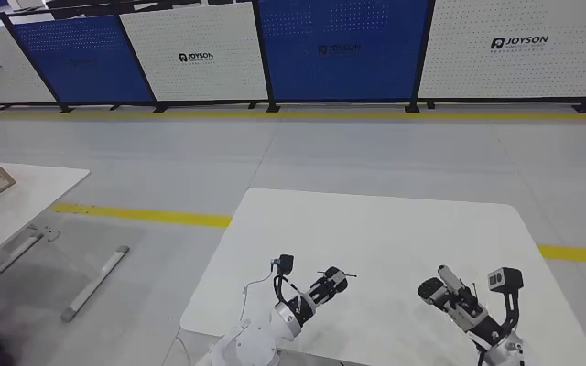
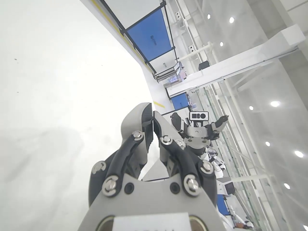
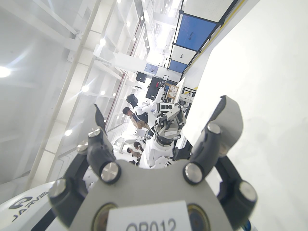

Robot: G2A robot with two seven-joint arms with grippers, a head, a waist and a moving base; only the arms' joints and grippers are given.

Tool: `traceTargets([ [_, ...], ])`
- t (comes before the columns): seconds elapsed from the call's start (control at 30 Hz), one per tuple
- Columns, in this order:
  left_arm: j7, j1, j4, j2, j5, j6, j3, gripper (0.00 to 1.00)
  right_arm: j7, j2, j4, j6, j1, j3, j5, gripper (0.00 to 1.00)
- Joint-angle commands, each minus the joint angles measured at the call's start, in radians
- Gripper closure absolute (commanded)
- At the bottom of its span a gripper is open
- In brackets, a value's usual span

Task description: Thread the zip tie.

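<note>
A thin black zip tie point(image 1: 346, 274) sticks out to both sides of my left gripper point(image 1: 336, 277), which hovers over the near part of the white table point(image 1: 385, 229). In the left wrist view that gripper point(image 2: 153, 117) has its ribbed pads pressed together, and the strip between them cannot be made out. My right gripper point(image 1: 438, 282) is a short way off to the side, pointing toward the left one. Its fingers point(image 3: 225, 108) stand wide apart with nothing between them, and the left arm's gripper point(image 3: 169, 118) shows through the gap. The left wrist view shows the right gripper point(image 2: 199, 126) farther off.
Both arms hang near the table's front edge point(image 1: 238, 331). A second white table point(image 1: 27, 192) stands to the far left across the floor. Blue and white partition panels point(image 1: 339, 50) line the back, behind a yellow floor line point(image 1: 137, 214).
</note>
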Motion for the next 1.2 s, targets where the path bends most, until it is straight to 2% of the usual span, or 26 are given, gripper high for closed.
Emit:
traceTargets([
  [0.0,0.0,0.0,0.0,0.0,0.0,0.0,0.0,1.0,0.0,0.0,0.0,0.0,0.0,0.0,0.0,0.0],
  [0.4,-0.001,-0.001,0.001,0.0,-0.002,0.0,0.002,1.0,0.0,0.0,0.0,0.0,0.0,0.0,0.0,0.0],
  [0.47,-0.007,-0.003,0.002,-0.001,-0.014,-0.015,0.006,1.0,0.0,0.0,0.0,0.0,0.0,0.0,0.0,0.0],
  [0.53,-0.045,-0.001,0.003,-0.001,-0.055,-0.037,0.007,1.0,0.0,0.0,0.0,0.0,0.0,0.0,0.0,0.0],
  [0.6,-0.14,0.0,0.008,0.003,-0.158,-0.074,-0.004,1.0,0.0,0.0,0.0,0.0,0.0,0.0,0.0,0.0],
  [0.67,-0.195,-0.002,0.03,0.008,-0.209,-0.087,-0.026,1.0,0.0,0.0,0.0,0.0,0.0,0.0,0.0,0.0],
  [1.1,-0.195,-0.002,0.03,0.008,-0.209,-0.087,-0.026,1.0,0.0,0.0,0.0,0.0,0.0,0.0,0.0,0.0],
  [1.17,-0.195,-0.002,0.03,0.008,-0.209,-0.087,-0.026,1.0,0.011,0.002,-0.014,0.015,0.008,0.004,-0.035,0.0],
])
